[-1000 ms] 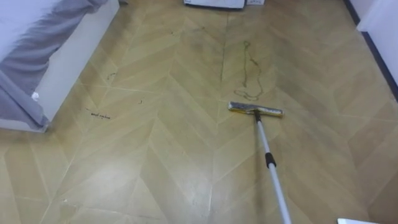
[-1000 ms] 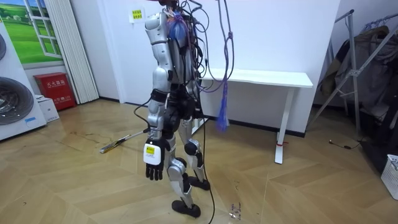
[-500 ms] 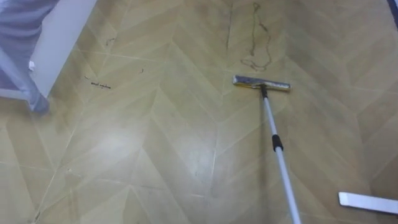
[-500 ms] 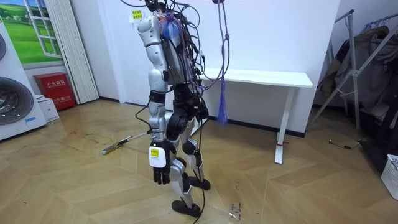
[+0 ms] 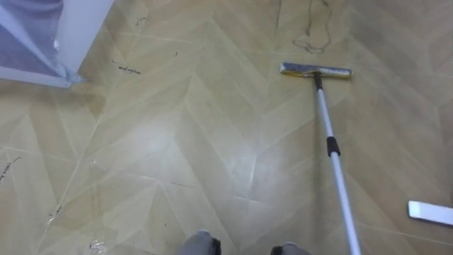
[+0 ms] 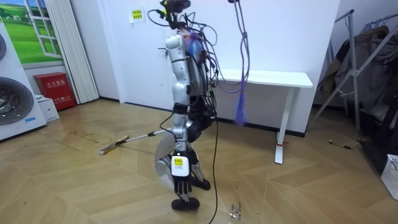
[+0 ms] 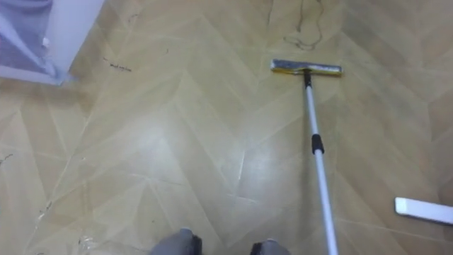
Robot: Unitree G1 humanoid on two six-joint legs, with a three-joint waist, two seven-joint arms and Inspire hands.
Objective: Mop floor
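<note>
Only my body has turned; the mop (image 5: 329,138) stays unmoved, head farthest on the floor (image 5: 177,142), pole (image 5: 344,205) slanting up and back toward me. Probably light, stiff, slick: best gripped high on the pole. Behind the mop my left hand (image 6: 180,185) hangs, fingers slack, empty.

The mop head (image 5: 316,71) lies on the floor (image 5: 177,142) ahead and to the right. Its pole (image 5: 333,156) runs back toward the robot's right side. A scribbled mark (image 5: 311,32) lies just beyond the head, a cloth-draped furniture corner (image 5: 42,42) far left, and a flat bar (image 5: 429,212) right of the pole.
</note>
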